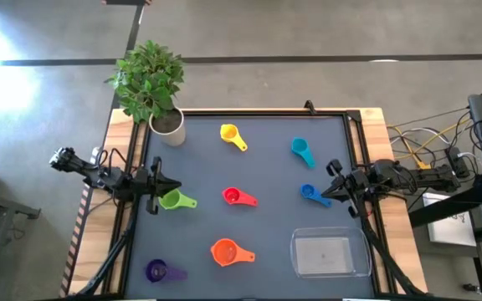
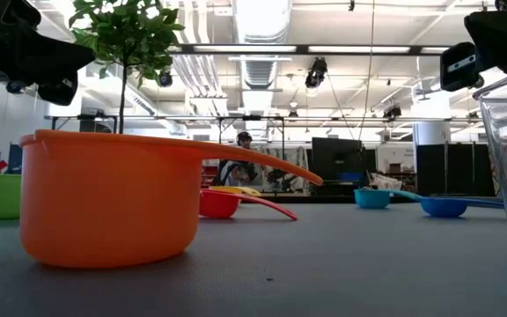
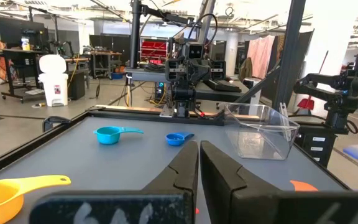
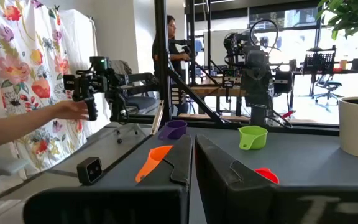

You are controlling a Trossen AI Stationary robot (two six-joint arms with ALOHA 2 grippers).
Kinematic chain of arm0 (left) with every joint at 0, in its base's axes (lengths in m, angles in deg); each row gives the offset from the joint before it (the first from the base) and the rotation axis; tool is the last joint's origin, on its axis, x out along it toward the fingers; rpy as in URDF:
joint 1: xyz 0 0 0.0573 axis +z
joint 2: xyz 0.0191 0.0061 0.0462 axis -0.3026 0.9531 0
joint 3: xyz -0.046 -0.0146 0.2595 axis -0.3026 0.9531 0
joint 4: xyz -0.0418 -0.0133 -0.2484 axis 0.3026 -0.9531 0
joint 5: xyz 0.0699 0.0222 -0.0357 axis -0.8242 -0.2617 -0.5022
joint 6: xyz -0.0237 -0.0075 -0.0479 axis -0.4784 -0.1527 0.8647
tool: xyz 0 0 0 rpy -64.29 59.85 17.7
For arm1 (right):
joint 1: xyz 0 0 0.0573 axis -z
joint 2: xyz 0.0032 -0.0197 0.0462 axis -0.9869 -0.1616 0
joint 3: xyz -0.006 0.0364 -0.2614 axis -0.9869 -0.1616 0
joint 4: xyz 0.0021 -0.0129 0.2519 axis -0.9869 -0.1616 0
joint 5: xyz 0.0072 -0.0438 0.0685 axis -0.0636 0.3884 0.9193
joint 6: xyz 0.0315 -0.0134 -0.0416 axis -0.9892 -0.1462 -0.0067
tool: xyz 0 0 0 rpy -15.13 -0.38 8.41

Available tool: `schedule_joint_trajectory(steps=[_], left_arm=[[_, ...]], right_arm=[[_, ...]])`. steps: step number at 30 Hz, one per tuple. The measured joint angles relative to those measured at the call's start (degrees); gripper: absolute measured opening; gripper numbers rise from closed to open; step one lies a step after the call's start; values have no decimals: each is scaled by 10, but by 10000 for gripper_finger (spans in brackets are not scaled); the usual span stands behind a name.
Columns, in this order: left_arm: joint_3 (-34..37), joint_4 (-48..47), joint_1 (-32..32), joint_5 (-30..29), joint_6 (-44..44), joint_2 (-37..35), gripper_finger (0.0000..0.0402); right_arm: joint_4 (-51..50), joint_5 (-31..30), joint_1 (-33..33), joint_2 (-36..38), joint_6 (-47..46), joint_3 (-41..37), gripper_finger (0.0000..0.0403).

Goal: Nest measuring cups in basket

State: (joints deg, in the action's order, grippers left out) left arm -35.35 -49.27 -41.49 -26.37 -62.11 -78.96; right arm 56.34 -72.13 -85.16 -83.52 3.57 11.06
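Observation:
Seven cups lie apart on the dark mat, each resting on its base: yellow (image 1: 233, 135), teal (image 1: 301, 150), blue (image 1: 311, 193), red (image 1: 236, 197), green (image 1: 173, 201), orange (image 1: 226, 252) and purple (image 1: 158, 271). The clear basket (image 1: 329, 253) stands empty near the near-right corner. My left gripper (image 1: 164, 186) (image 3: 198, 144) hovers shut at the left side, just by the green cup, touching nothing. My right gripper (image 1: 333, 186) (image 4: 193, 138) hovers shut at the right side, beside the blue cup, and also touches nothing.
A leafy plant in a white pot (image 1: 167, 125) stands at the far-left corner. Raised frame rails (image 1: 356, 150) border the mat. Cables lie beyond the right edge. In the right wrist view a person's hand (image 4: 73, 109) holds a device beyond the table's left side.

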Motion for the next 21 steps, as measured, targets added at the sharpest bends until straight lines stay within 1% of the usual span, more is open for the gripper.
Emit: schedule_joint_trajectory(steps=[12, 21], left_arm=[[0, 3, 0, 0, 0, 0, 0], [0, 28, 0, 0, 43, 0, 0]], right_arm=[[0, 0, 0, 0, 0, 0, 9], [0, 0, 0, 0, 0, 0, 9]])
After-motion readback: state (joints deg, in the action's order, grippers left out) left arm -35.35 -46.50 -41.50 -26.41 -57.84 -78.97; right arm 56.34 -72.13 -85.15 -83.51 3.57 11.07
